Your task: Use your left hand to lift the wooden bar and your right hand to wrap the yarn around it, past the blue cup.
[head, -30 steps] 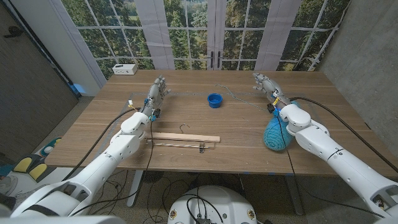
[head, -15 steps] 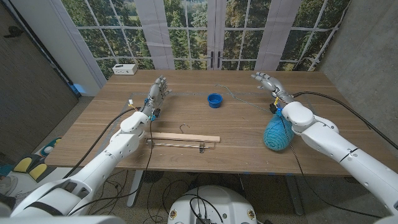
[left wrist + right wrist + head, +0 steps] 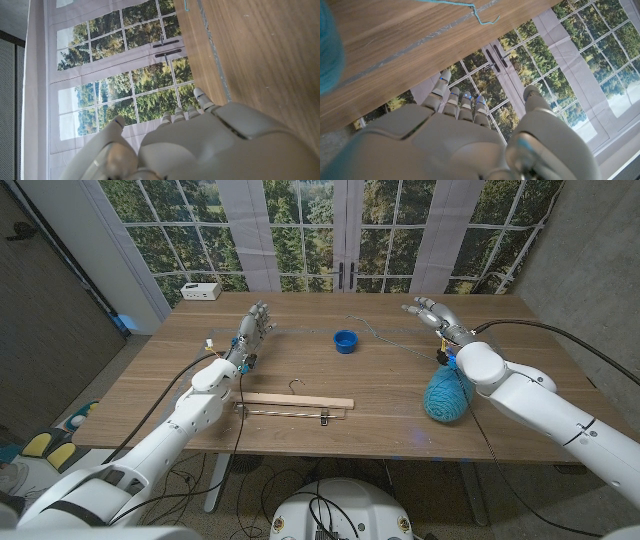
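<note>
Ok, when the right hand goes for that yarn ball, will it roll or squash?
The yarn ball looks soft, so it probably squashes and weighs little. Being round, it may roll if nudged. Its loose strand trails slack across the table, so it should drag limply.

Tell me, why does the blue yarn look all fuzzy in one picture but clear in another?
In the right wrist view the yarn ball sits right at the picture's edge, close to the camera, so it blurs into a soft teal patch. In the head view the same ball is sharp and evenly lit on the table.
</note>
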